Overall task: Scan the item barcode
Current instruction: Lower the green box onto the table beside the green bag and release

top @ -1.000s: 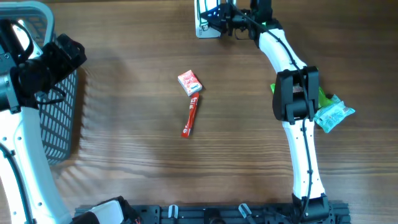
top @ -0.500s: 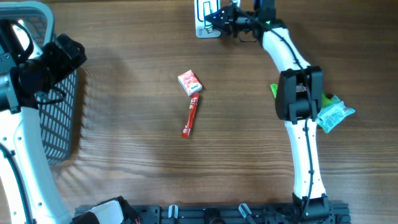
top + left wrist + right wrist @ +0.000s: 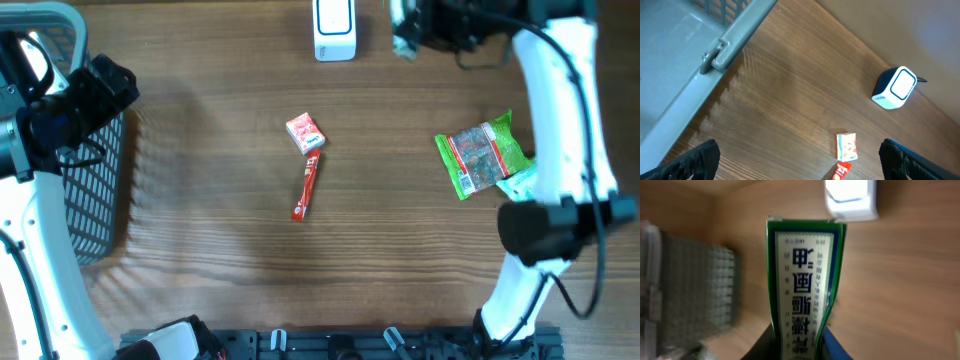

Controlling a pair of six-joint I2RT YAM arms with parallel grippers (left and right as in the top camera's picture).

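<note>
The item, a narrow green-edged box (image 3: 802, 295) with a white label of blue Chinese characters, stands on end in the right wrist view, clamped at its lower end by the right gripper (image 3: 799, 349). The jaws are drawn in close with the box between them; a dark finger (image 3: 764, 347) presses its left side and a blue-tinted part shows at its right. No barcode can be made out on the face that shows. The box's upper end points at the white barcode scanner (image 3: 850, 197), which sits just beyond it and a little to the right, its pale window partly cut off by the top edge. From overhead the right gripper (image 3: 412, 25) is a dark blur near the far edge of the wooden table (image 3: 200, 230), just to the right of the scanner (image 3: 334, 30); the box itself is too smeared there to pick out

Nearer the middle of the table lie a small red-and-white packet (image 3: 305, 132) and, just below it, a red stick sachet (image 3: 307, 188). A green snack bag (image 3: 480, 155) lies beside the right arm, with a pale teal packet (image 3: 520, 182) partly hidden under that arm

The left gripper (image 3: 797, 152) hangs spread wide and empty beside the grey basket (image 3: 100, 180), its fingers (image 3: 695, 160) at the lower corners of its own view
</note>
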